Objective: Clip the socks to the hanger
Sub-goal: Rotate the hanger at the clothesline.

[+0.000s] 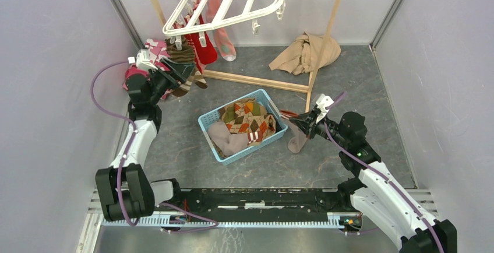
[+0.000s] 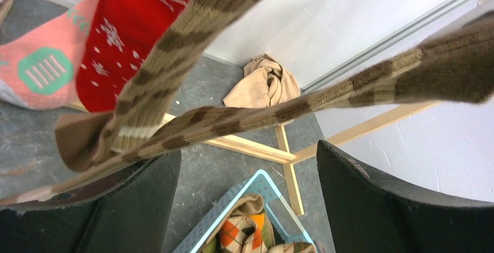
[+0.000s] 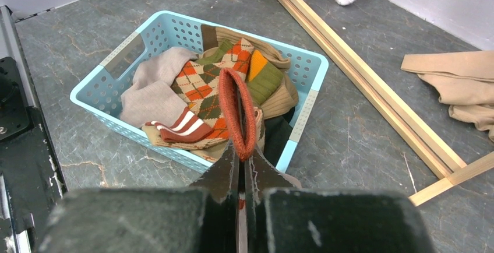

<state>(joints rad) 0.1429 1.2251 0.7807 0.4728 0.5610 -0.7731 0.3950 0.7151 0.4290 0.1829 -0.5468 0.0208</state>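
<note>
**Top view.** Counted one hanger (image 1: 227,2), white, at the top middle of the frame. Counted three socks on its clips at the upper left: a red sock (image 1: 205,46), a pink sock (image 1: 226,34) and a brown-striped sock (image 1: 185,60). Found the left gripper (image 1: 175,71) right by the striped one. Counted one basket (image 1: 211,126) in the middle, with a heap of socks inside. Picked out two on top: an argyle sock (image 1: 247,116) and a taupe sock (image 1: 224,139). Spotted the right gripper (image 1: 304,123) just right of the basket, with one orange-edged sock (image 1: 297,141) dangling from it.

**Left wrist view.** Saw two fingers (image 2: 134,206) spread wide at the bottom of the frame, pinching nothing. Saw brown-striped cloth crossing just above them, close along the lower-left finger. Could not tell for sure if that was one folded sock or two.

**Right wrist view.** Saw both fingers pressed together on the orange edge of the sock, low in the middle of the frame, with the basket behind.

Judged the socks soft, light and floppy, not slippery and not easy to break. Best taken by the cuff, leaving a bit of edge free for a clip to bite.
</note>
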